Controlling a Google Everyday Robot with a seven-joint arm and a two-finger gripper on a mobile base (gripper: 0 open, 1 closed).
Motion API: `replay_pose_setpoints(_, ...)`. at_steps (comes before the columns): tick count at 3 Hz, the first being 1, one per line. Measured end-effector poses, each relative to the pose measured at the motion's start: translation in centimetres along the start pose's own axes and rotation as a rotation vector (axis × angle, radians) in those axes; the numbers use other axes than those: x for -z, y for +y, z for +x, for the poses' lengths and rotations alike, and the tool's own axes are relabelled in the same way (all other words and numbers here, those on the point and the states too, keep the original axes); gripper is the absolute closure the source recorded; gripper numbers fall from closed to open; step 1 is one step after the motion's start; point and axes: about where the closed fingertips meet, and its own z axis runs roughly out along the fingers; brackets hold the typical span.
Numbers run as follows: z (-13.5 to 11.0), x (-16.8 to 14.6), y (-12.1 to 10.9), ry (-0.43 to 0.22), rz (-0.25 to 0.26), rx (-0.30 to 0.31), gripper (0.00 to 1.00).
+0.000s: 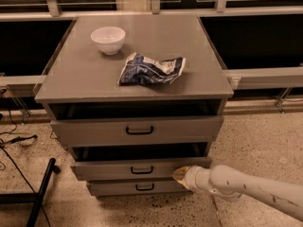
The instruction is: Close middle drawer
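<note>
The middle drawer [109, 168] is the second of three grey drawers in the cabinet. It stands pulled out, with a dark gap above its low front panel and a small black bar handle [142, 170]. My gripper [181, 174] comes in from the lower right on a white arm. Its tip is at the right end of the middle drawer's front panel, at or very near the panel's face.
The top drawer [137, 130] also stands partly out; the bottom drawer [137, 187] sits lower and narrower. On the cabinet top [85, 74] are a white bowl [108, 39] and a crumpled blue chip bag [151, 69]. A black pole [41, 193] and cables lie on the floor at left.
</note>
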Motion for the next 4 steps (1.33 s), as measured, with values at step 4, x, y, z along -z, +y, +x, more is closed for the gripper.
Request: replay_pose_setpoints(4, -1.0, -3.5, -1.9, 0.004, -0.037, 0.015, 1.00)
